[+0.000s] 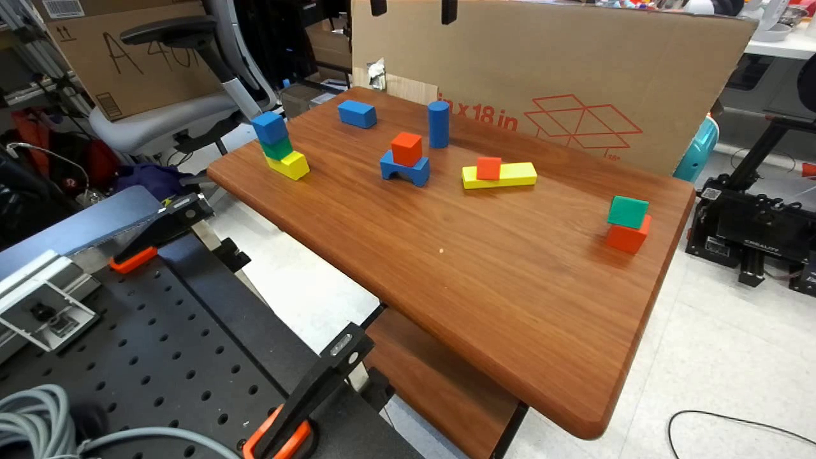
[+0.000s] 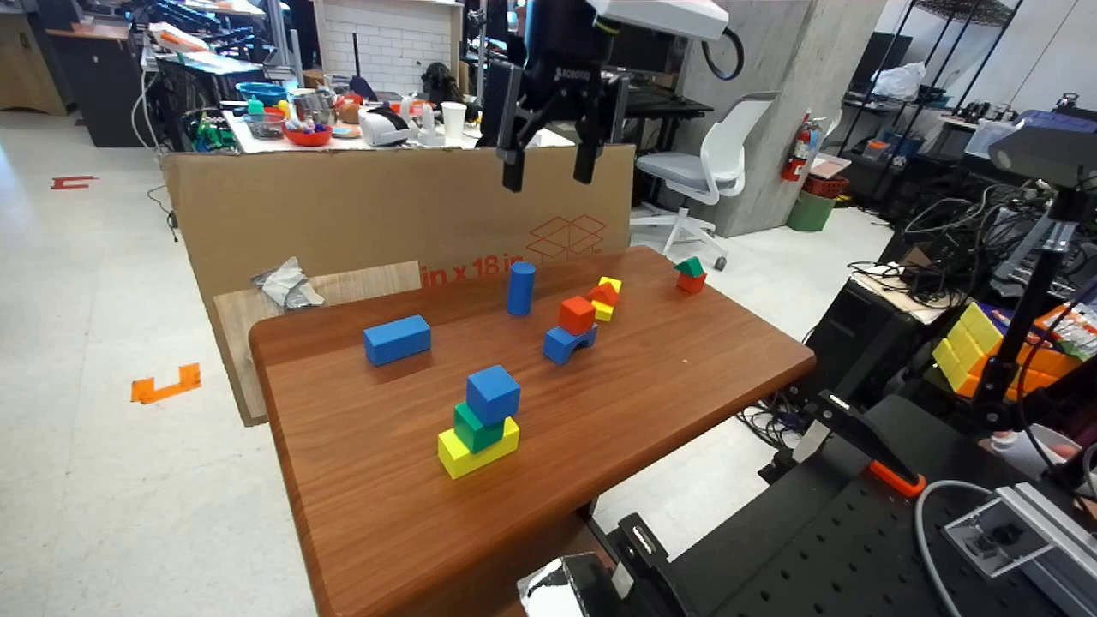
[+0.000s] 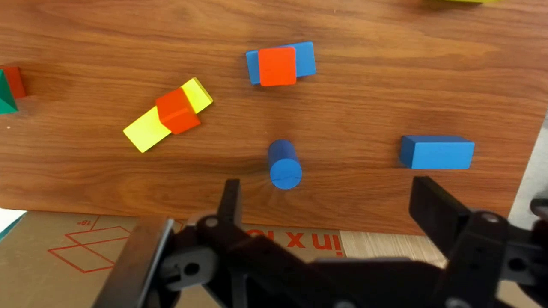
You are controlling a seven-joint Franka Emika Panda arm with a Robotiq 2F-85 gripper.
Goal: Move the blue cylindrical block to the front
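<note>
The blue cylindrical block [image 1: 438,125] stands upright near the table's edge beside the cardboard. It also stands upright in an exterior view [image 2: 520,290] and in the wrist view [image 3: 284,166]. My gripper [image 2: 548,173] is open and empty, well above the table. In an exterior view only its fingertips [image 1: 414,10] show at the top edge. In the wrist view the fingers [image 3: 327,182] are spread wide at the bottom. The cylinder appears there between them, nearer the left finger and beyond the tips, not touched.
On the wooden table [image 1: 484,274] are a blue rectangular block [image 1: 357,114], a red block on a blue arch [image 1: 405,169], a red block on a yellow bar [image 1: 516,174], a blue-green-yellow stack [image 1: 278,148] and a green-on-red stack [image 1: 628,224]. A cardboard panel [image 1: 510,57] stands along one edge.
</note>
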